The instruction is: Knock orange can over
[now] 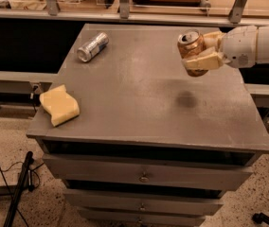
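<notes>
The orange can point(190, 45) is orange-gold with a silver top, and it is held tilted in the air, its top leaning left, above the right part of the grey table point(139, 103). Its shadow falls on the tabletop below it. My gripper point(201, 53) comes in from the right on a white arm and is shut on the orange can, with one pale finger point(204, 61) across its front and the other behind it.
A silver-grey can point(93, 47) lies on its side at the table's far left. A yellow sponge point(59, 104) lies near the front left edge. Drawers run below the tabletop. A shelf rail crosses behind the table.
</notes>
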Available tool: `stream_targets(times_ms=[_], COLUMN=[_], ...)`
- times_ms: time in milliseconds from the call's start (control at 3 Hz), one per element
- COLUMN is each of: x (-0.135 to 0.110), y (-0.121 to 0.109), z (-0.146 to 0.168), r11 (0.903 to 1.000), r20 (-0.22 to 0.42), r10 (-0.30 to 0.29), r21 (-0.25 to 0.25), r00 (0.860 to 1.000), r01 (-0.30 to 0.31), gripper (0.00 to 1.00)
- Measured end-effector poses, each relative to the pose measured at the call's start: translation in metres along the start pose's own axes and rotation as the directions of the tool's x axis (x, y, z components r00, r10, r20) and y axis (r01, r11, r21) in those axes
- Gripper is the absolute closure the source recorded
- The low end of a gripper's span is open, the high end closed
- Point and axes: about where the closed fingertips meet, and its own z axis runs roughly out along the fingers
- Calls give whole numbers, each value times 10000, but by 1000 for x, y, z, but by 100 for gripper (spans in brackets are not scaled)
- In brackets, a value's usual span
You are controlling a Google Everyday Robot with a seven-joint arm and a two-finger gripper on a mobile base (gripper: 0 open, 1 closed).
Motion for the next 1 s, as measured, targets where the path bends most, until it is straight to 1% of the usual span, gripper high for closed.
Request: stream_targets(times_ms=[333, 667, 1000], x=[-2, 2, 6], y=[-1, -2, -1], z=[7, 12, 19], r11=[9982, 9957, 9912], r20=[-1342, -2326, -3284], r10=[-594, -927, -1319], r21=[-3, -209, -540], r00=[9892, 9681, 9353], r01=[599, 903, 1208], gripper=[66, 62, 60])
